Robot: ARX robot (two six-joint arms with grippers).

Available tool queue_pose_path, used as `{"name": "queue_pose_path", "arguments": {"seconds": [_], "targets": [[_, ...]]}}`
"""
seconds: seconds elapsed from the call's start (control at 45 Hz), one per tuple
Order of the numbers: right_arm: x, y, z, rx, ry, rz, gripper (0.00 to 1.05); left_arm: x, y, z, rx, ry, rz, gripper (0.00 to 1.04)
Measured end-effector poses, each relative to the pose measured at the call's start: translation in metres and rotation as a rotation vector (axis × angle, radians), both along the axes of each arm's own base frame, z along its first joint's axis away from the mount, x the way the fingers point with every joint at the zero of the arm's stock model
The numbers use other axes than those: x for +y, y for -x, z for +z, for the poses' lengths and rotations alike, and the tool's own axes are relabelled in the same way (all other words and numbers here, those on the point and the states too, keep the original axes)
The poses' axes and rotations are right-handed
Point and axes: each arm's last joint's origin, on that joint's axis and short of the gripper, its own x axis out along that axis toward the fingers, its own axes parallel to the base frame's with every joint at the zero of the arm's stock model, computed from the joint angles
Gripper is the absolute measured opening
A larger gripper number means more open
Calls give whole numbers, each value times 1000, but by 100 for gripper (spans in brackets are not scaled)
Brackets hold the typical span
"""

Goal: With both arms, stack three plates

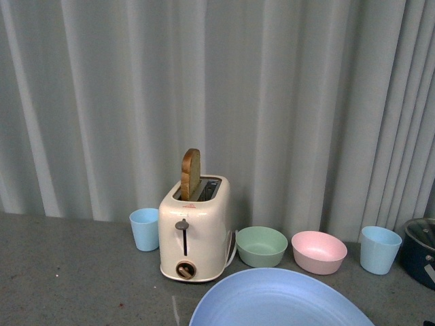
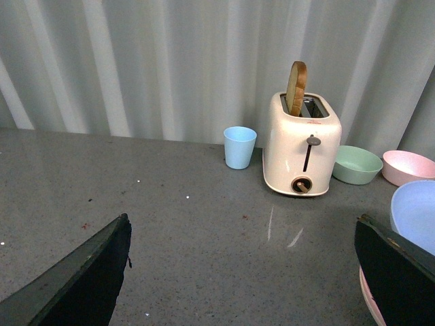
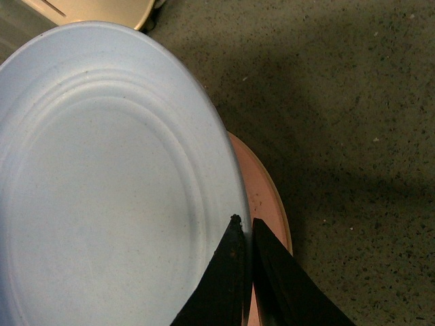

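the large, shallow, round light blue plastic plate [image 3: 102,183] is pinched at its rim by the right gripper [image 3: 246,234], whose two black fingers are closed to a thin slit with the plate's edge between them. beneath and just beside that rim, a large round pink plastic plate [image 3: 266,204] is seen on the speckled grey tabletop [image 3: 353,136]; the blue plate lies above it and covers most of it, though whether the two are touching cannot be told. in the front view the blue plate fills the lower middle, in front of a cream two-slot toaster [image 1: 195,231] in which a brown slice of toast [image 1: 190,174] stands upright. a small light blue plastic cup [image 1: 144,229] is placed just beside the toaster on its left, and a small deep green bowl [image 1: 262,246], a small deep pink bowl [image 1: 319,252] and a second light blue cup [image 1: 380,249] are lined up to its right along the pale pleated curtain [image 1: 217,88]. a dark pot with a glass lid [image 1: 420,250] is cut off at the right edge. the left gripper [image 2: 245,285] is held wide open above bare tabletop, its black fingers [image 2: 81,282] well apart and nothing between them.
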Motion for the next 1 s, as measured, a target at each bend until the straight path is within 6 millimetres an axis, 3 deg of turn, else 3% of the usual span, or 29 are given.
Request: {"name": "queue_pose_path", "arguments": {"seconds": [0.378,1.001], "targets": [[8,-7,-23,82,-5,16,3,0,0,0,0,0,0,98],[10,-4,-32,123,38,26,3,0,0,0,0,0,0,98]]}}
